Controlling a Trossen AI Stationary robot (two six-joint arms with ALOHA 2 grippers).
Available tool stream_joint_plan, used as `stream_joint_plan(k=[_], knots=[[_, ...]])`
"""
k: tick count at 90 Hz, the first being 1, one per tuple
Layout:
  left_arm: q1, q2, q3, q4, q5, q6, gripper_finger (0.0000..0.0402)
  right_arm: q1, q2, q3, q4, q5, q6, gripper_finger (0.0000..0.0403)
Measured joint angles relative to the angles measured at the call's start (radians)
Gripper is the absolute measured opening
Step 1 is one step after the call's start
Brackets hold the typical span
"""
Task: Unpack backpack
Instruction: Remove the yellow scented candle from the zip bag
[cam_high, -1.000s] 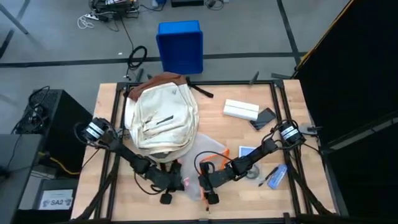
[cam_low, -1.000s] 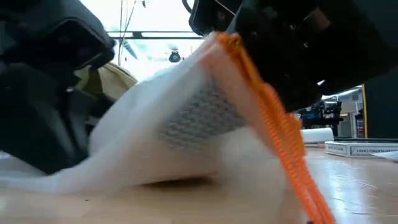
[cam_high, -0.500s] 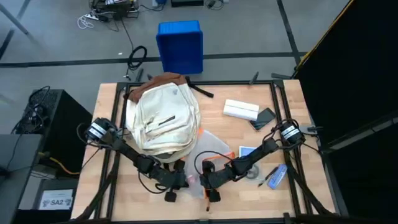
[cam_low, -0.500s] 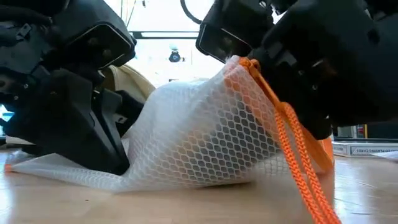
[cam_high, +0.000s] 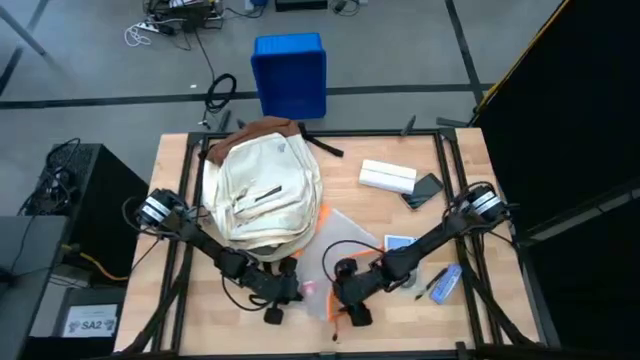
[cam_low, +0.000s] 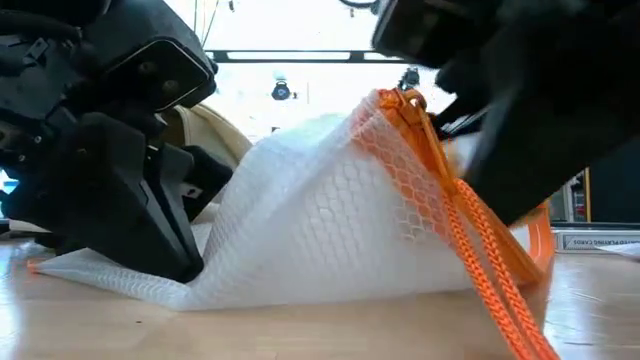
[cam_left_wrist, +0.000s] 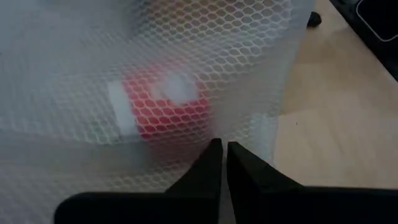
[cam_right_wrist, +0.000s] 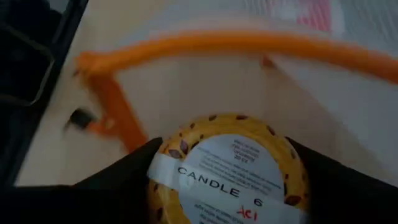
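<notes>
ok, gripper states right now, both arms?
Left gripper: shut, pinching the mesh pouch.
Right gripper: shut on a round yellow candle tin.

Even overhead light falls on the pale wooden bench (cam_high: 400, 215), with soft shadows. In the low view, bright windows behind the translucent white mesh pouch with orange zip edge (cam_low: 330, 230) glare, and the arm beside it is motion-blurred. Both wrist views are partly blurred.
</notes>
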Motion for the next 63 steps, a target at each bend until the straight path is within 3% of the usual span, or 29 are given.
stream_joint_plan(k=[21, 37, 51, 63], knots=[[0.0, 0.0, -0.001, -0.002, 0.002, 0.0, 0.0, 0.059, -0.124, 0.0, -0.269, 0.025, 0.141, 0.0262], [-0.001, 0.0, -0.002, 0.0, 0.002, -0.001, 0.0, 0.116, -0.153, -0.032, -0.501, 0.157, 0.285, 0.0262], [-0.004, 0.0, -0.002, 0.0, 0.002, -0.001, 0.0, 0.144, -0.152, -0.138, -0.405, 0.161, 0.402, 0.0262], [-0.004, 0.0, -0.003, 0.005, 0.002, -0.001, 0.0, 0.173, -0.157, -0.198, -0.331, 0.254, 0.474, 0.0266]])
